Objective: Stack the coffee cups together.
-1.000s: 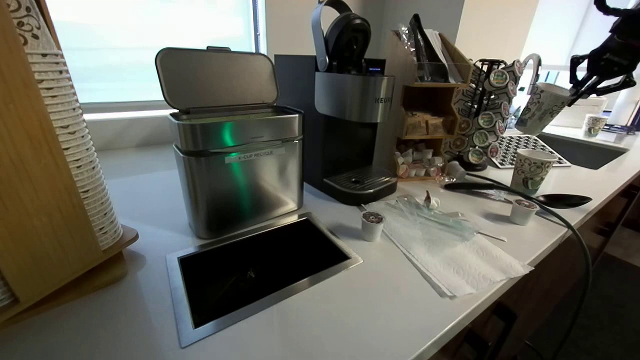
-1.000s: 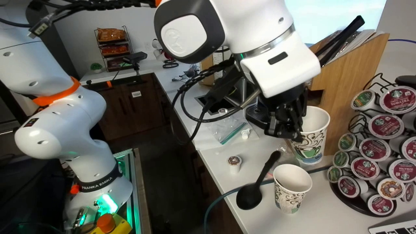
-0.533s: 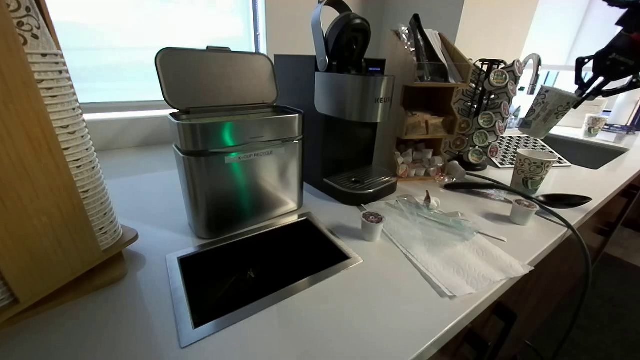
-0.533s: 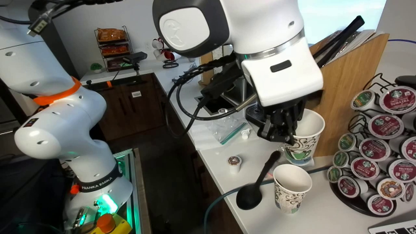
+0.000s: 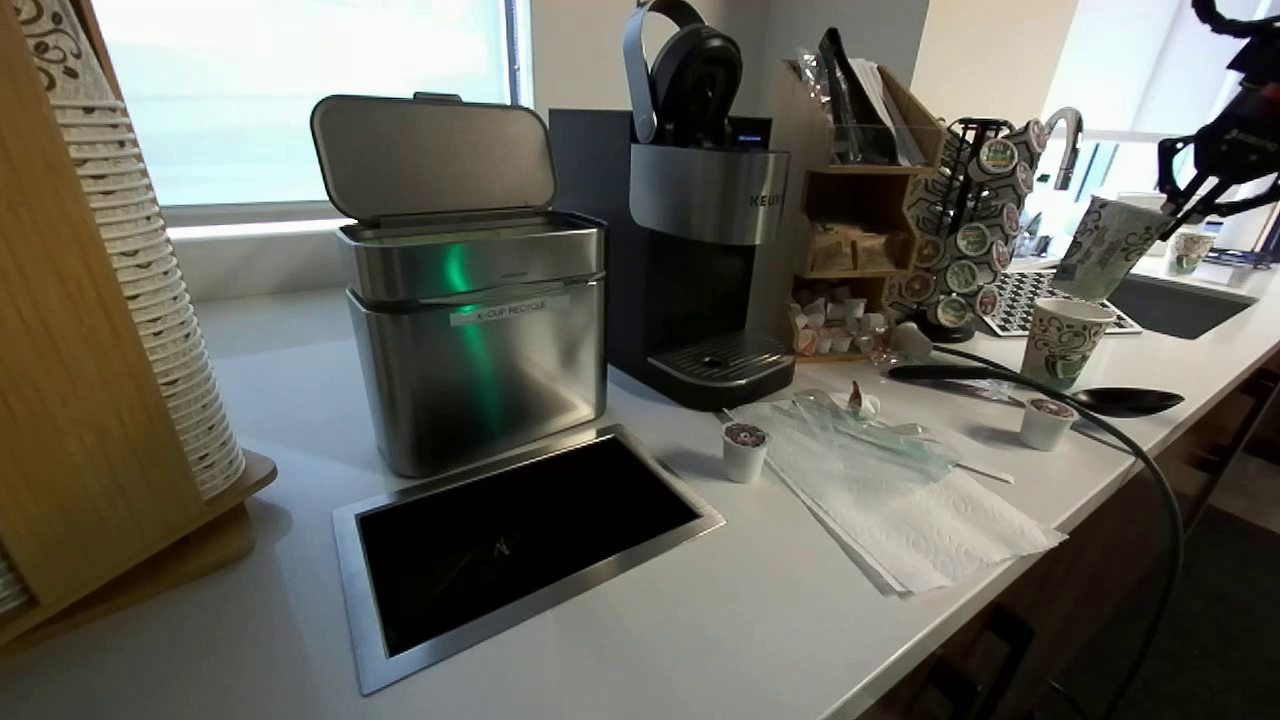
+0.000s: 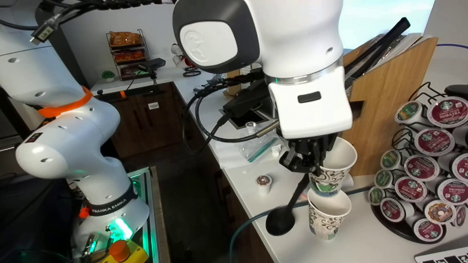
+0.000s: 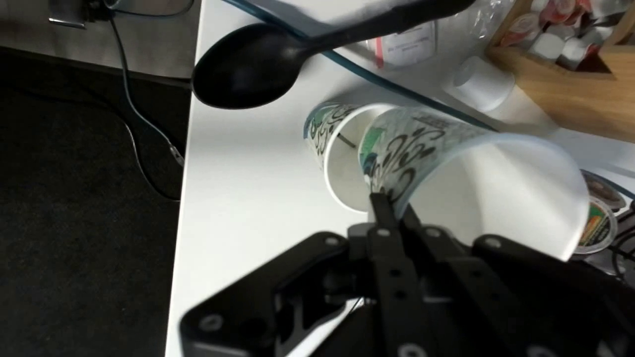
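The end effector (image 7: pixel 395 208) is pinched on the wall of the held cup (image 6: pixel 331 179) near its rim, one finger outside the paper and the other apparently inside. That cup hangs tilted, its base just over the mouth of the standing cup (image 6: pixel 325 221), which is upright on the counter (image 7: pixel 248 218). Whether base and lower rim touch, I cannot tell.

To nest them well, first bring the held cup's base over the middle of the mouth; in the wrist view it appears toward the side away from the counter's front edge. Then turn the wrist until both cups share one axis, and lower slowly. Going down tilted could catch the lower rim and tip the standing cup. A light pinch should spare the paper; let go once the held cup seats, then lift the fingers away.

The front edge runs past the spoon (image 6: pixel 280 220), which lies just beside the standing cup, so a push that way looks risky. A cable (image 7: pixel 377 81) passes close by, and the wooden organizer (image 6: pixel 391 109) and coffee pods (image 6: pixel 411 189) stand farther in. The roomiest way out looks to be upward.
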